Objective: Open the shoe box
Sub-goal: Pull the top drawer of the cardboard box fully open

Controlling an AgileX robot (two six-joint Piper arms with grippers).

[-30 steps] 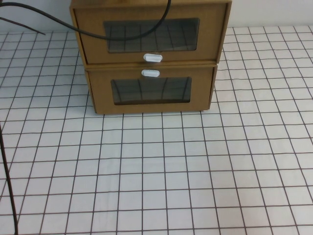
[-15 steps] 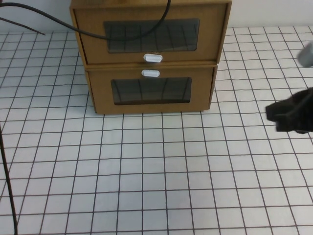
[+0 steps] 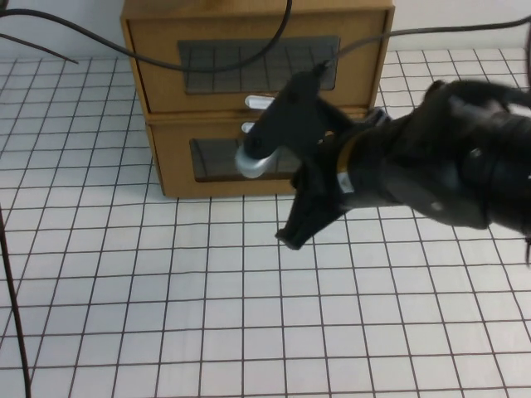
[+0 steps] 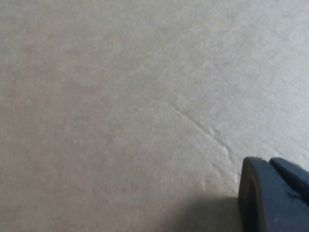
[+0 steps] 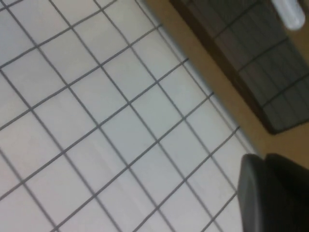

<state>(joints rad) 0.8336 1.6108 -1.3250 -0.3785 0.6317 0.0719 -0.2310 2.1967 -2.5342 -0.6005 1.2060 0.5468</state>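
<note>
Two brown cardboard shoe boxes stand stacked at the back of the table, the upper box [image 3: 158,50] on the lower box [image 3: 170,166]. Each has a dark window and a white handle; the upper handle [image 3: 253,102] shows, the lower one is mostly hidden by my right arm. My right gripper [image 3: 290,239] hangs shut and empty just in front of the lower box, pointing down at the checked cloth. In the right wrist view the gripper [image 5: 270,193] is near the lower box's window [image 5: 260,72] and handle [image 5: 289,12]. My left gripper [image 4: 275,193] is shut, close against plain cardboard.
A white cloth with a black grid [image 3: 166,290] covers the table. A black cable [image 3: 207,62] drapes across the upper box's front, and another cable [image 3: 10,274] runs down the left edge. My right arm's bulk [image 3: 448,157] fills the right middle.
My right arm has swung in from the right edge to the front of the boxes, now covering the lower box's right half. The boxes have not moved.
</note>
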